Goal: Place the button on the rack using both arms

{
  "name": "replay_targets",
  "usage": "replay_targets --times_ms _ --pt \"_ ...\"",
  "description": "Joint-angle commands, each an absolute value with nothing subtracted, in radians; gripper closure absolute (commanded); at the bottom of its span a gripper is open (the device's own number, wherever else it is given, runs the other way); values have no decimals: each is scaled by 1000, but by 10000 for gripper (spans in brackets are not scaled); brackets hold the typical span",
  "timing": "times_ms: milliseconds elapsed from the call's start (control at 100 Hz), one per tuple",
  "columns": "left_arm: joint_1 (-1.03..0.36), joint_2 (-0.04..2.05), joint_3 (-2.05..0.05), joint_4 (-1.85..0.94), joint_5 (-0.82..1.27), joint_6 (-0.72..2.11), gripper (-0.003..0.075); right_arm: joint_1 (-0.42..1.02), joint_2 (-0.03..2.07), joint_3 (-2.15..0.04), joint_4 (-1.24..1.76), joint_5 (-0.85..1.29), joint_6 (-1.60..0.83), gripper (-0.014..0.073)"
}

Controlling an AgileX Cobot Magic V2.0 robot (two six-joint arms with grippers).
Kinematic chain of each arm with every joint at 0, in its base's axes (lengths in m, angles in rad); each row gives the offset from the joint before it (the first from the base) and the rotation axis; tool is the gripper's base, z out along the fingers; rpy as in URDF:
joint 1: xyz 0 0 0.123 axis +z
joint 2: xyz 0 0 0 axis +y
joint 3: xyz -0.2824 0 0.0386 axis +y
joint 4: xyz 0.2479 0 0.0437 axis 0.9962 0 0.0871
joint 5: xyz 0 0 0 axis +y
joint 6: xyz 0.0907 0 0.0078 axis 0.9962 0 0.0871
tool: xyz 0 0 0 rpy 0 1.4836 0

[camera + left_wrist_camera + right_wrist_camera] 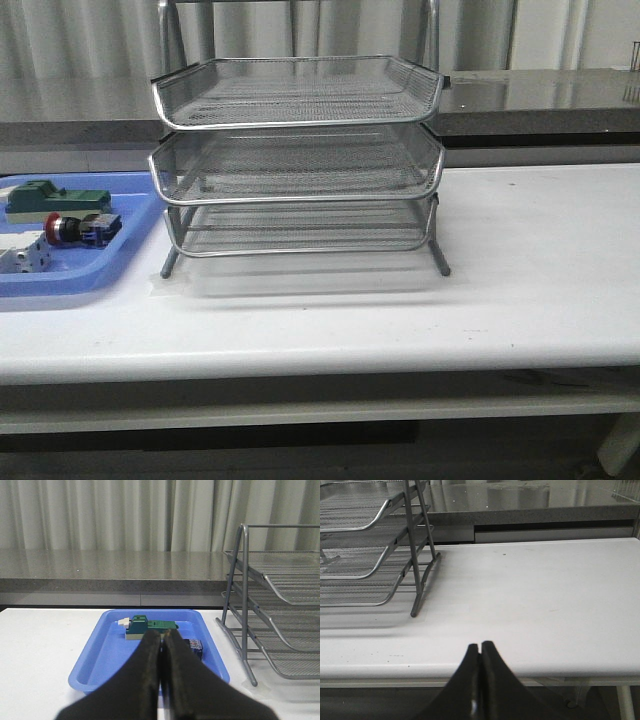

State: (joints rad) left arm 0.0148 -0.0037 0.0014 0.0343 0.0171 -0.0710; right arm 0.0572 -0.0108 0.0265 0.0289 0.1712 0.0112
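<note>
Evidently nothing is done yet: the button (62,228) lies in the blue tray (60,275) beside the rack (298,160), and the left gripper (161,639) and right gripper (480,647) are both pressed closed, empty.

Red-capped button (68,228) lies sideways left of silver three-tier rack (297,160).

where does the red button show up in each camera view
Front view: the button lies in the blue tray at the left edge, left of the rack.
Left wrist view: only its dark body peeks out beside the closed left gripper, inside the tray.
Right wrist view: not in it.
Shared landmark: the rack, seen in all three views.
</note>
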Motion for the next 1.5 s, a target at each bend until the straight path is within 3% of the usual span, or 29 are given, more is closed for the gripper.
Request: replay_targets --times_ms 0,840,1120,1490 --pt "18 -40 48 30 -60 -82 741 52 -29 11 34 88 0 650" --pt "18 -40 48 30 -60 -82 741 52 -29 11 34 82 0 650" --pt "18 -40 48 30 -60 -82 741 52 -29 -22 37 -42 0 650" --pt "18 -40 48 30 -60 -82 741 52 141 -366 111 308 0 650"
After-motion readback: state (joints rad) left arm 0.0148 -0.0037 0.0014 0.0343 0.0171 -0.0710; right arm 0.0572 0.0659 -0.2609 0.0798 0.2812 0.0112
